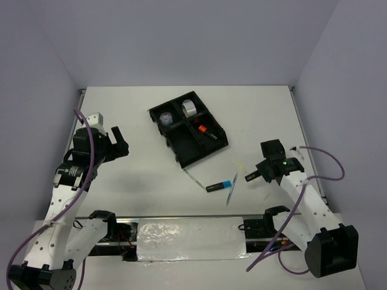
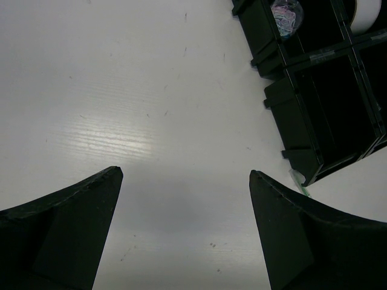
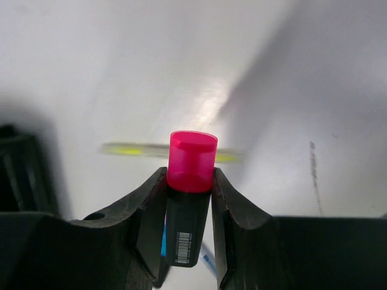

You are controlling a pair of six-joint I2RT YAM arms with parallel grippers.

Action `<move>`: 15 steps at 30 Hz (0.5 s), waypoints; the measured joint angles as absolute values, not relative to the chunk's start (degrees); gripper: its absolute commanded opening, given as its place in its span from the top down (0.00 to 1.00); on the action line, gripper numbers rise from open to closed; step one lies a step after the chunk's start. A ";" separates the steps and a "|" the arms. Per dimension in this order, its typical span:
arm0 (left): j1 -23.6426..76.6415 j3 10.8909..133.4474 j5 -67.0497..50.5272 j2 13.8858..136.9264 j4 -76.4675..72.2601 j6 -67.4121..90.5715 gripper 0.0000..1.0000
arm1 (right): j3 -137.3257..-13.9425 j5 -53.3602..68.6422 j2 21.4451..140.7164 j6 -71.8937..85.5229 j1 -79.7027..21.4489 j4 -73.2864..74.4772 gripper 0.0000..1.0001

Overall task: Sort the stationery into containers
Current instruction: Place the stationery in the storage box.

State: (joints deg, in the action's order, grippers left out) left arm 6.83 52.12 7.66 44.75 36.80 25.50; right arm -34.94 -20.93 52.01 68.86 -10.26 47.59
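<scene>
My right gripper [image 3: 188, 181] is shut on a black marker with a pink cap [image 3: 191, 160] and holds it above the table, right of the tray [image 1: 188, 148]. In the top view this gripper [image 1: 249, 177] is near a thin yellow-green pen [image 1: 240, 164]. A blue-capped marker [image 1: 221, 185], a blue pen [image 1: 231, 192] and a greenish pen [image 1: 195, 179] lie on the table below the tray. The tray holds a clear tub of paper clips, a pale tape roll [image 1: 190, 109] and an orange-capped marker [image 1: 205, 130]. My left gripper [image 1: 118, 145] is open and empty, left of the tray.
The left wrist view shows my open left gripper [image 2: 186, 175] over bare white table, with the tray [image 2: 302, 115] at its upper right. The table's right edge runs close to the right arm. Grey walls close off the back and sides.
</scene>
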 measured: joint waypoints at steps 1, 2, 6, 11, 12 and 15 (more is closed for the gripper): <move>6.83 52.12 7.68 44.77 36.80 25.50 0.01 | -37.26 -20.71 53.25 65.56 -10.76 46.54 1.00; 6.83 52.12 7.68 44.77 36.80 25.50 0.01 | -40.12 -19.81 55.16 61.60 -11.22 44.75 1.00; 6.83 52.12 7.79 44.77 36.75 25.47 0.01 | -52.03 -10.31 66.87 44.84 -12.51 33.21 1.00; 6.83 52.12 7.86 44.86 36.16 25.45 0.01 | -75.26 2.04 89.36 24.12 -16.82 28.18 1.00; 6.83 52.12 7.86 44.88 36.05 25.45 0.01 | -80.53 3.01 93.78 19.40 -18.33 27.92 1.00; 6.79 52.12 7.84 44.86 35.86 25.43 0.01 | -93.38 3.22 103.92 11.77 -23.31 29.43 1.00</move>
